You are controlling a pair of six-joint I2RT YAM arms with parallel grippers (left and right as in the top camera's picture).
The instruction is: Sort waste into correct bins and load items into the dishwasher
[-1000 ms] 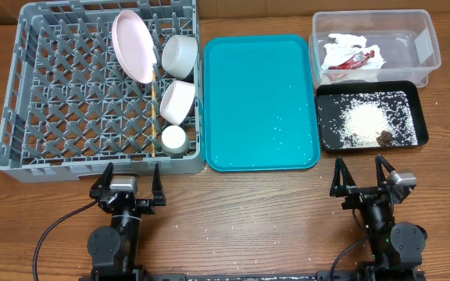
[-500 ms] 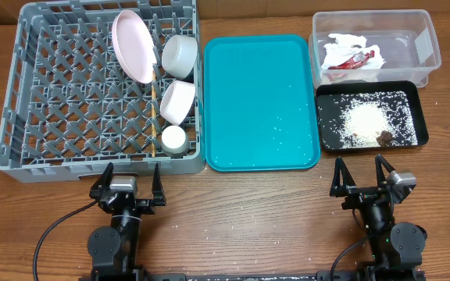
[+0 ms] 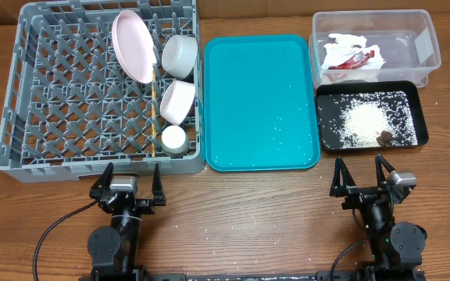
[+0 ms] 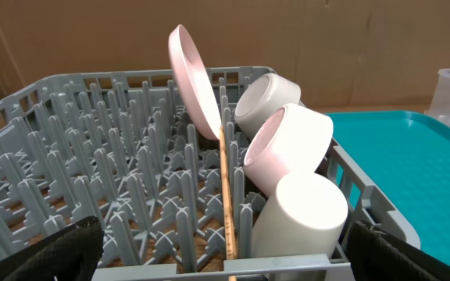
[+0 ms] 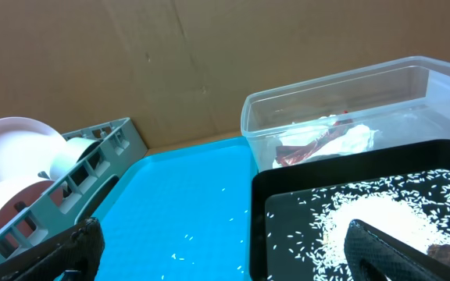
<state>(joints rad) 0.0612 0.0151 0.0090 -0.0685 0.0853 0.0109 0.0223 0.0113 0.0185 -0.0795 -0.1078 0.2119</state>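
Black fingers of the left gripper (image 3: 131,172) and the right gripper (image 3: 358,165) stand wide apart and hold nothing; both arms sit at the bench's near edge. Likely trouble: a few loose white rice grains (image 3: 278,119) lie on the flat teal plastic tray (image 3: 260,47) mid-bench, too small for these jaws to pinch, and a sweep could scatter them. Toward the far-left corner, the square grey lattice dish rack (image 3: 22,101) holds a pale pink round plate (image 3: 131,45) on edge, two white bowls (image 3: 180,55), a small white cup (image 3: 173,139) and thin wooden chopsticks (image 3: 153,117). At the far-right corner, the clear plastic tub (image 3: 434,62) holds a red wrapper (image 3: 355,61) with crumpled white tissue (image 3: 341,48); just nearer, the shallow black tray (image 3: 321,94) holds a rice heap (image 3: 363,121) and brown scraps (image 3: 383,138).
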